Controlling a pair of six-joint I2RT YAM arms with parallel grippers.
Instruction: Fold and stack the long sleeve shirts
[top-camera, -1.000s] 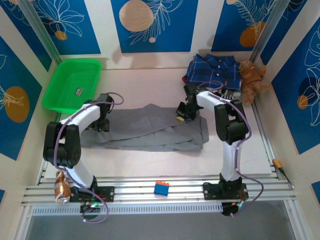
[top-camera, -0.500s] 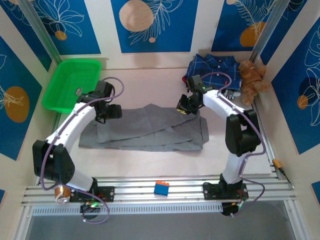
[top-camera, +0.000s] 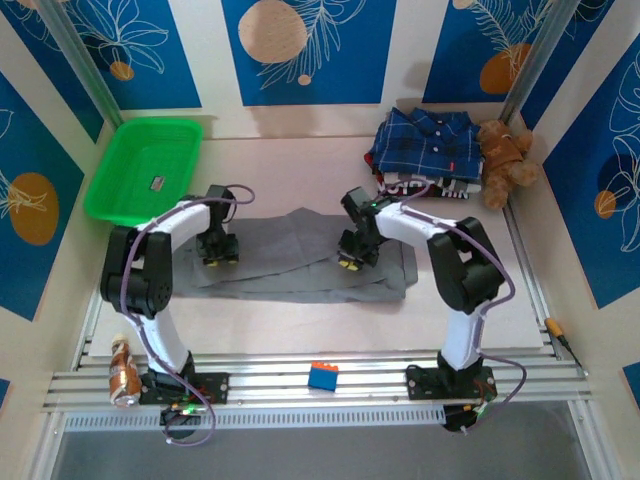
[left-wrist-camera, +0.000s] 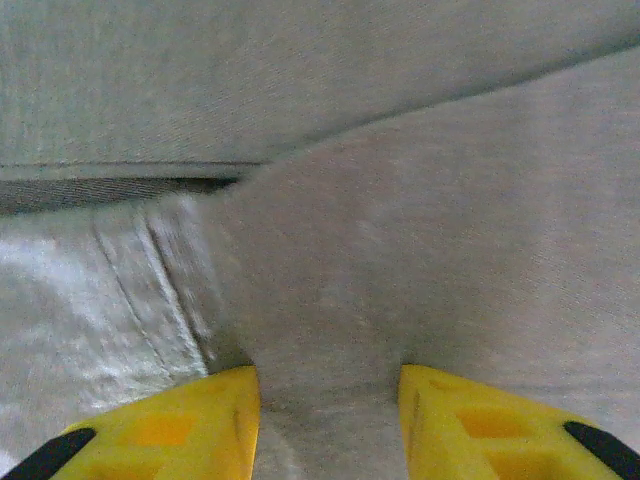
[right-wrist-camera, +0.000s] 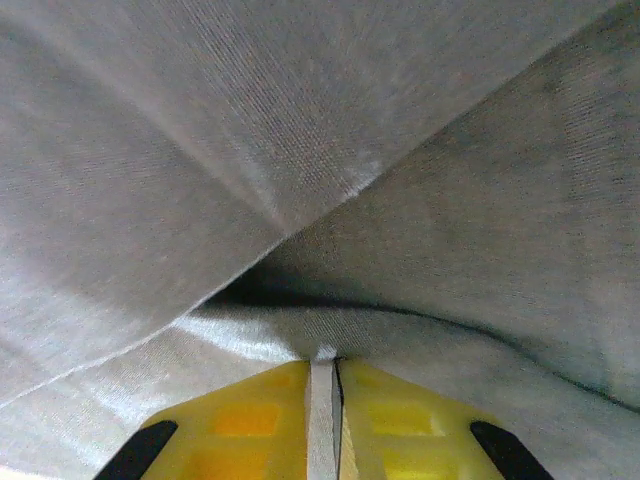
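Observation:
The grey long sleeve shirt lies as a long folded strip across the middle of the table. My left gripper presses down on its left part; in the left wrist view the yellow fingers stand apart with a bulge of grey cloth between them. My right gripper is shut on a thin fold of the grey shirt near its right part, the cloth edge pinched between the pads. The navy plaid shirt lies folded at the back right.
A brown teddy bear sits beside the plaid shirt at the right wall. A green tray stands at the back left. A blue brick and a can rest on the front rail.
The left gripper came down onto the shirt's left part and its jaws narrowed. The right gripper moved left and toward the front.

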